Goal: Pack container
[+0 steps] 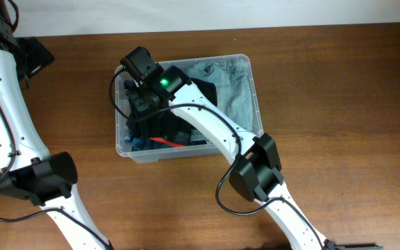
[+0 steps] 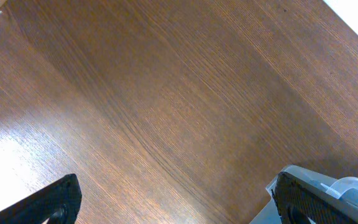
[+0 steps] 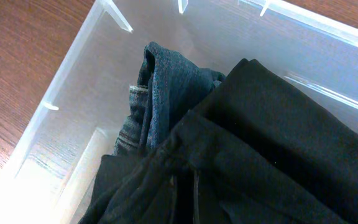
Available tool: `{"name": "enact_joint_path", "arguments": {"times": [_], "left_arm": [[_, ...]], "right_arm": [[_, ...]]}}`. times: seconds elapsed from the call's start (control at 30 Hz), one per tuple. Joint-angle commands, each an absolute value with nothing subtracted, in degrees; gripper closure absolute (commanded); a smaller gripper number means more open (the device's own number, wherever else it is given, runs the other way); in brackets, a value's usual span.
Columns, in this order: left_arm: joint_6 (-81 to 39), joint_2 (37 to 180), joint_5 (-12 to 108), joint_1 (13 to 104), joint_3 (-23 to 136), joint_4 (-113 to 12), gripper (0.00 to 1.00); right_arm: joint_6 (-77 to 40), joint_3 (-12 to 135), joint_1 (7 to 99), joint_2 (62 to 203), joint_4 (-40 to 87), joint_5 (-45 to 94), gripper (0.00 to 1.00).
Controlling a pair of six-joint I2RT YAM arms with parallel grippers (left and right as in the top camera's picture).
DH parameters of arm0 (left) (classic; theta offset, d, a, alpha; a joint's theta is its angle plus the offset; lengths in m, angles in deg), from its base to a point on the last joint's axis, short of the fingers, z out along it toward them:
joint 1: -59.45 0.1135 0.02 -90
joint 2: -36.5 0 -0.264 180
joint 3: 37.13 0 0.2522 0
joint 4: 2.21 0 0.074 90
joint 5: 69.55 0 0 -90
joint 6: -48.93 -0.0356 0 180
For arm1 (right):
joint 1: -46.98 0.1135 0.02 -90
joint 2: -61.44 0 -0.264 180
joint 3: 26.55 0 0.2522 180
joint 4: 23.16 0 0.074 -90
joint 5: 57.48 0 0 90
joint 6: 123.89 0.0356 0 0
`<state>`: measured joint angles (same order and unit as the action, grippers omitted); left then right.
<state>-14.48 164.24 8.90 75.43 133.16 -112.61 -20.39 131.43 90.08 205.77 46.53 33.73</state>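
Right up against the lens of the right wrist camera there's a black garment (image 3: pixel 272 143), heaped and folded, with a blue-grey garment (image 3: pixel 166 87) bunched against it. Both sit inside the container (image 1: pixel 257 97). That clear bin is in the middle of the table (image 1: pixel 339 62), its long axis running side to side, and a grey-green cloth (image 1: pixel 231 90) fills its right-hand end.

The right gripper (image 1: pixel 141 97) is down at the bin's left end, reaching diagonally across the load. Its jaws are clenched tight, though I can't tell whether a fold of the black cloth is caught between them. A red strip (image 1: pixel 169 142) pokes out along the near wall.

The left gripper (image 2: pixel 182 208) is released, with its fingers spread wide over bare wood, well off beyond the bin's far left corner.

So the right arm is clearly the nearer one, already inside the walls with the clothes directly under it. To my eye, any pressing or tucking falls to it, working straight down.
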Motion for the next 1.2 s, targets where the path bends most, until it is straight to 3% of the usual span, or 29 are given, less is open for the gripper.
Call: {"name": "enact_joint_path", "arguments": {"times": [0.0,0.47,1.17], "left_arm": [[-14.17,163.34,8.66,75.37,132.84,-112.65,0.01],[-14.17,163.32,8.66,75.37,132.84,-112.65,0.0],[-14.17,163.32,8.68,75.37,132.84,-112.65,0.01]], "right_arm": [[-20.48,131.93,89.55,206.12,47.6,33.66,0.96],[-22.95,140.92,88.96,197.22,60.95,45.71,0.95],[-19.91,124.85,84.85,201.4,60.34,34.41,0.96]]}}
